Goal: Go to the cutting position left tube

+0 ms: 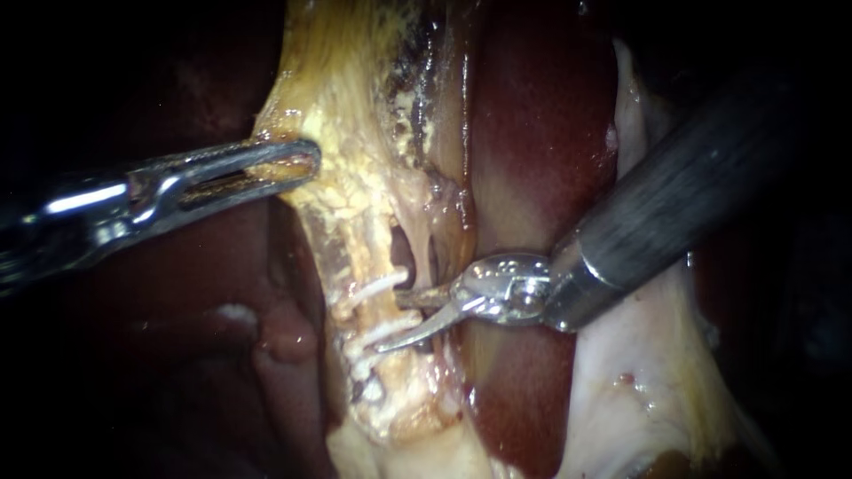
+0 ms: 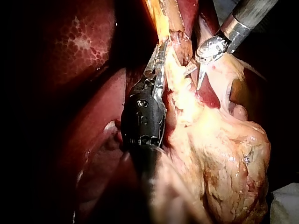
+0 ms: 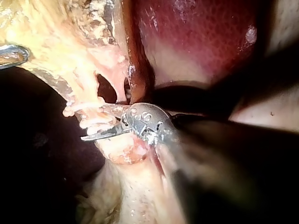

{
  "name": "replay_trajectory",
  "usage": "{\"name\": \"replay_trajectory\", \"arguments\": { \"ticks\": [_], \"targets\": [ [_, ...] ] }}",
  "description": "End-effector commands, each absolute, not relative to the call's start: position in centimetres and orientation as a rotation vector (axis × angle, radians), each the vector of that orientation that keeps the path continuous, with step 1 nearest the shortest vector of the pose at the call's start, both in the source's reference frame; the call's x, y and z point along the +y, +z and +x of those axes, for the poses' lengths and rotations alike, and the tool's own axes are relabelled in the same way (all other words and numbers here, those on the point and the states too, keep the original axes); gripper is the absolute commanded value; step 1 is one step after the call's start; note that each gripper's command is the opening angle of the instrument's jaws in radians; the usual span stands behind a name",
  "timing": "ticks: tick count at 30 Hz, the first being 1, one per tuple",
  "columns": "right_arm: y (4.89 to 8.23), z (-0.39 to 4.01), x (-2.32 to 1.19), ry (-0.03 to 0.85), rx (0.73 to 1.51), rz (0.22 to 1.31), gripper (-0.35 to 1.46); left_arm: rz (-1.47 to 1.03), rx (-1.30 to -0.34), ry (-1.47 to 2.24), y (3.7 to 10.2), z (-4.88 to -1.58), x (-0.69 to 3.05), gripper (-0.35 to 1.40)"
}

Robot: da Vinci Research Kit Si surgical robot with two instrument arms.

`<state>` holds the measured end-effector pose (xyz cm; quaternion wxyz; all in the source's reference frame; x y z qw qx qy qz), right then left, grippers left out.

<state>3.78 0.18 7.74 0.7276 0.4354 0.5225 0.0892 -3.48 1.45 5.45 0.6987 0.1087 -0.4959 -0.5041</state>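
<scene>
Where right instrument's (image 1: 387, 322) jaws gape, left tube (image 1: 368, 310) between them

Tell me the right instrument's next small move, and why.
Probably ease the right instrument a little forward across the left tube, between the clips. Its open claw sits at the tube's edge there, not yet fully across, while the left instrument holds the tissue taut.

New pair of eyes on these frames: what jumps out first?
Mid-view, the right instrument has its jaws open at the tube, beside the white clips on it. Upper left, the left instrument is shut on yellow tissue. Dark red liver lies behind.
</scene>
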Motion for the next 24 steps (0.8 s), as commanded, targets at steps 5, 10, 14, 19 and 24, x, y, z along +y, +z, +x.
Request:
{"name": "replay_trajectory", "arguments": {
  "ticks": [5, 10, 14, 19, 24],
  "targets": [
    [7.73, 3.9, 0.18, 0.178, 1.163, 0.972, 1.23, 0.243, -1.105, -1.124, 5.46, -3.48, 1.46, -0.35],
    [7.77, 4.06, 0.14, 0.159, 1.164, 0.979, 1.2, 0.243, -1.105, -1.124, 5.48, -3.48, 1.47, -0.35],
    [7.86, 4.15, 0.03, 0.137, 1.164, 0.981, 1.18, 0.243, -1.105, -1.124, 5.49, -3.48, 1.47, -0.35],
    [7.93, 4.23, -0.05, 0.124, 1.188, 0.995, 1.2, 0.243, -1.105, -1.124, 5.49, -3.48, 1.47, -0.35],
    [7.88, 4.25, -0.02, 0.146, 1.214, 1.035, 1.13, 0.243, -1.105, -1.124, 5.51, -3.48, 1.48, -0.35]
  ]
}}
